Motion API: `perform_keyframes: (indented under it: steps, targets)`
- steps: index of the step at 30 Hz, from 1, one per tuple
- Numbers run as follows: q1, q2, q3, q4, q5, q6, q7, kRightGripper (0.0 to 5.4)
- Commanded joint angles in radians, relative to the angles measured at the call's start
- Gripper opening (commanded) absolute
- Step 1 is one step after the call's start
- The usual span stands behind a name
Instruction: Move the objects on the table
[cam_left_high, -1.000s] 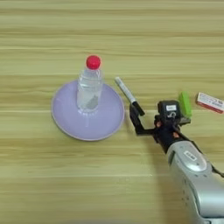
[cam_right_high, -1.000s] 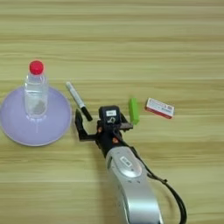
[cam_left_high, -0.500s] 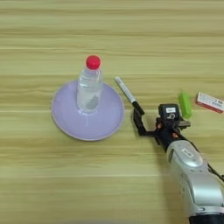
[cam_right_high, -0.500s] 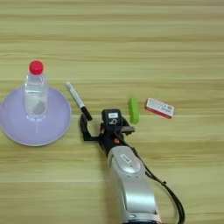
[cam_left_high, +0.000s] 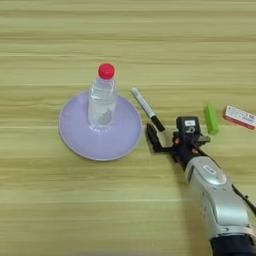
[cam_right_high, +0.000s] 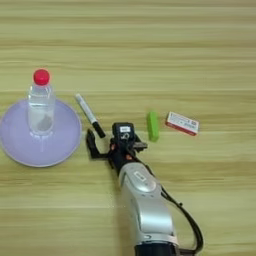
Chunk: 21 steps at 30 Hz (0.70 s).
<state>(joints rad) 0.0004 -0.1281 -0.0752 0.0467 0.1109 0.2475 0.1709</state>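
Right hand (cam_left_high: 167, 137) low over the counter (cam_left_high: 128, 45), spread open, gripping nothing.
Silver forearm (cam_right_high: 142, 200) enters from the bottom edge and angles up toward the plate (cam_left_high: 75, 137). One black finger (cam_left_high: 152, 138) pokes out toward the plate's right rim, with its tip just below the marker's black cap; the other sits up by the hand's black housing. Landmark is the lilac plate: the bottle (cam_left_high: 102, 100), clear with a red cap, stands upright on it, slightly above centre. The marker (cam_left_high: 146, 108) lies flat just right of the plate, white body toward the upper left, black cap toward the lower right. The green block (cam_left_high: 211, 119) lies further right, beyond the hand, and the red-and-white packet (cam_left_high: 240, 116) is further right again, well clear of the plate.
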Motion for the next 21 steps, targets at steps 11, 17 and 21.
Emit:
perform_keyframes:
  steps: [11, 17, 21]
  targets:
    - [-0.139, -0.033, -0.009, 0.130, -0.037, -0.071, -0.007, 5.36]
    - [-0.161, -0.039, 0.002, 0.160, -0.051, -0.067, -0.010, 5.16]
    - [-0.169, -0.045, 0.005, 0.176, -0.057, -0.069, -0.008, 4.81]
